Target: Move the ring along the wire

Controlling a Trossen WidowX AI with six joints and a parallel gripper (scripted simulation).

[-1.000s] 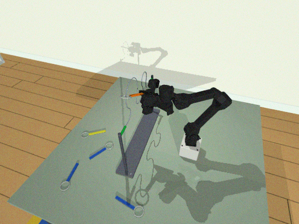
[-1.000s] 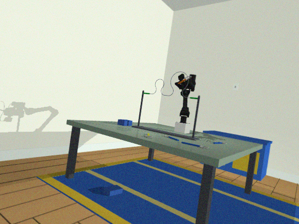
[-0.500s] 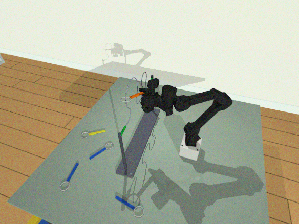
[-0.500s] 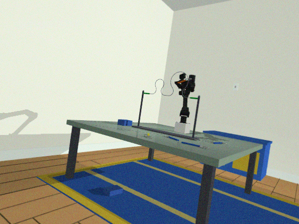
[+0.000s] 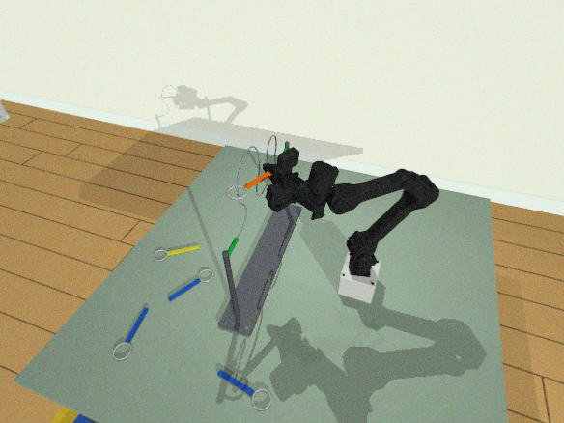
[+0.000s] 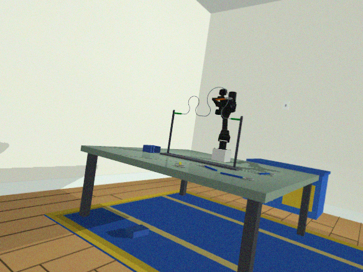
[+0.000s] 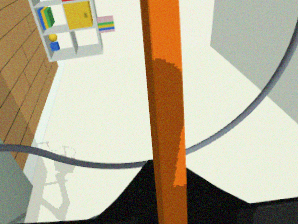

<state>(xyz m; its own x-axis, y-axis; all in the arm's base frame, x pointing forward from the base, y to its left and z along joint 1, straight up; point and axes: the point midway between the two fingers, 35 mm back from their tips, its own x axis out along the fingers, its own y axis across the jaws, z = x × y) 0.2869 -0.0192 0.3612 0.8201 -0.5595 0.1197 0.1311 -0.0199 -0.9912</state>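
The ring (image 5: 228, 192) (image 6: 230, 98) lies nearly level around the grey wire (image 5: 246, 212) (image 6: 207, 105) (image 7: 100, 166), on the steep stretch between the tall loop and one green part (image 5: 233, 246) (image 6: 235, 119). Whether it touches the wire is too small to tell. My gripper (image 5: 270, 173) (image 7: 160, 166) is shut on the orange handle (image 5: 258, 180) (image 6: 220, 99) (image 7: 167, 100). In the wrist view the wire passes behind the handle, close to the fingertips; the gap cannot be judged. The other green part (image 5: 286, 150) (image 6: 178, 113) is at the far post, partly hidden in the top view.
The near post (image 5: 232, 290) (image 6: 238, 143) and far post (image 6: 171, 131) stand on a dark base plate (image 5: 261, 270). A yellow-handled ring (image 5: 183, 250) and several blue-handled ones lie on the table (image 5: 410, 309). Blue blocks (image 6: 151, 148) sit near the far post.
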